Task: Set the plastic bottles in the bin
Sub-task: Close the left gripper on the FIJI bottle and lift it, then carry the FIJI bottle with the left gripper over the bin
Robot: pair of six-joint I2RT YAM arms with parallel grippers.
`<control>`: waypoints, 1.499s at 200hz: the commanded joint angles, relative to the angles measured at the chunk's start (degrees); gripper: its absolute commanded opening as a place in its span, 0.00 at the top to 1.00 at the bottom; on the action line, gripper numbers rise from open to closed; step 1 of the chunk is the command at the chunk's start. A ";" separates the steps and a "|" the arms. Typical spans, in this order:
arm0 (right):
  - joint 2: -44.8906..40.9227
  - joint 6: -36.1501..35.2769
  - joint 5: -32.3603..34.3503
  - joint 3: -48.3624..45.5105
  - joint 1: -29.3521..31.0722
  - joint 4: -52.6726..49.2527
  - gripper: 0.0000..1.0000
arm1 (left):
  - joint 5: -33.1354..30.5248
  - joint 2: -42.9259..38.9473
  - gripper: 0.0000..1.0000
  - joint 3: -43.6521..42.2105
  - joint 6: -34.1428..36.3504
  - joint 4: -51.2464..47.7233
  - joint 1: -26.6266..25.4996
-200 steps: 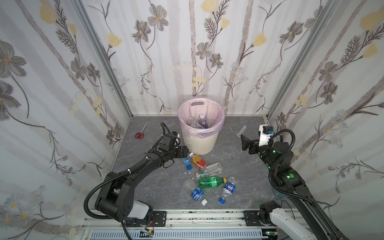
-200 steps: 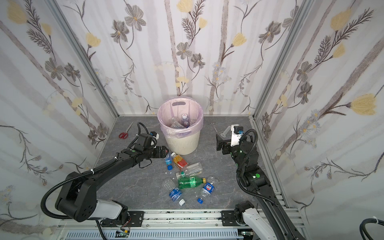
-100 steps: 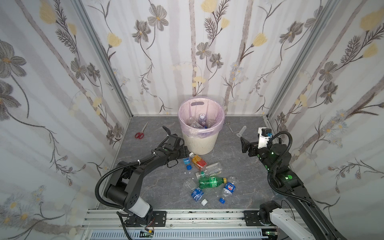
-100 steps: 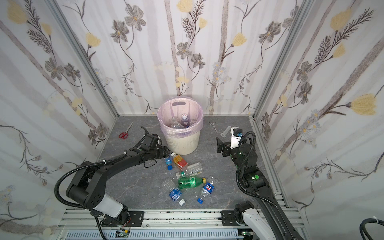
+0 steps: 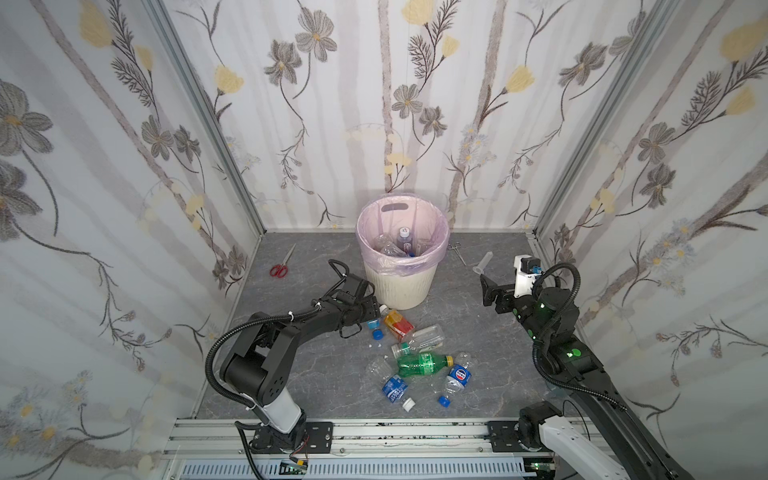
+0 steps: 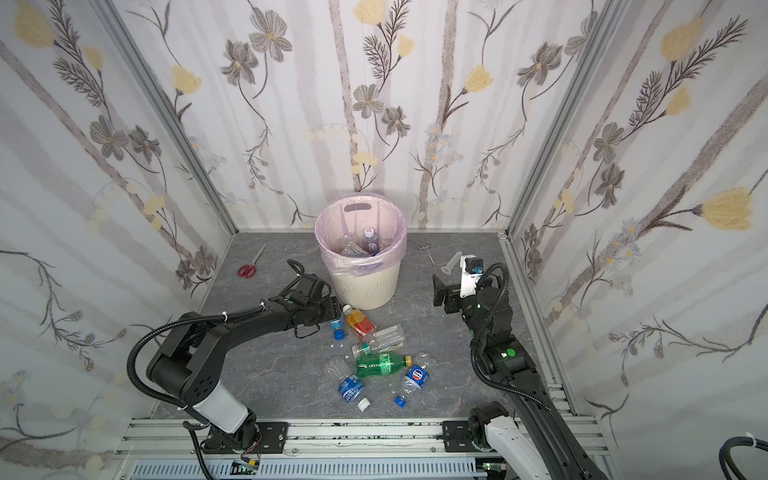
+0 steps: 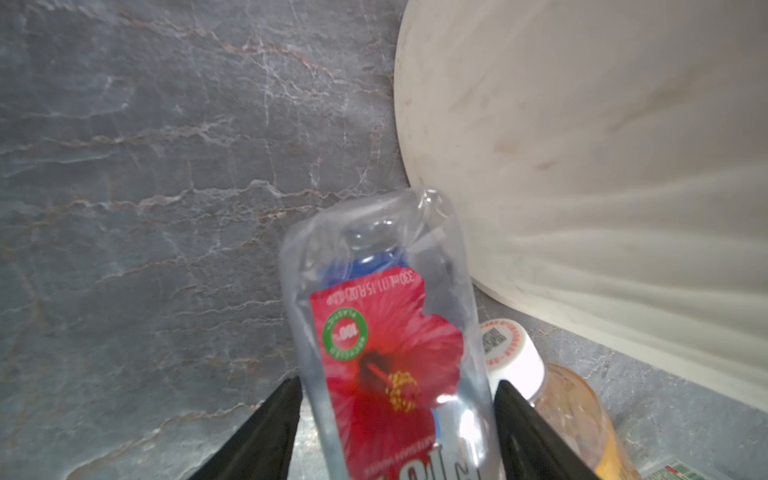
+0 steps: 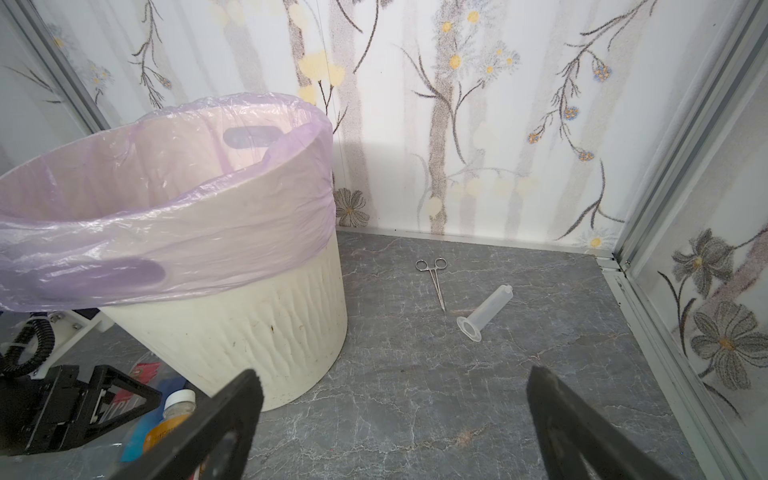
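In both top views your left pincer lay low on the tabletop, at about 7 o'clock from the bin and right at its foot. The orange bottle was just beside it. The loose bottles lay heaped at 6 o'clock from the bin, and a few more showed inside the liner. Your right pincer hung at 4 o'clock, well apart from everything. The scissors lay at 9 o'clock.

In the left wrist view a flower-label bottle lay on its side with one jaw at each flank, close against it. Whether they already pinched it, you could not tell. This looked like the grasp step for one more bottle. Next you would need a firm hold, then a lift straight up high enough to clear the liner's rim before crossing over the mouth. The bin's wall stood close beyond the bottle's far end, and the orange bottle's white cap sat just beside one jaw. On the other flank the tabletop was bare, the freer side to draw away.

In the right wrist view your pincer stood wide apart with nothing between its jaws. Open tabletop lay ahead of it. The forceps and clear tube lay near the back wall.
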 commanded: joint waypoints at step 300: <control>3.93 -0.51 -7.05 0.85 -0.34 -1.50 0.00 | 9.80 -22.35 0.45 10.26 26.78 -17.74 20.95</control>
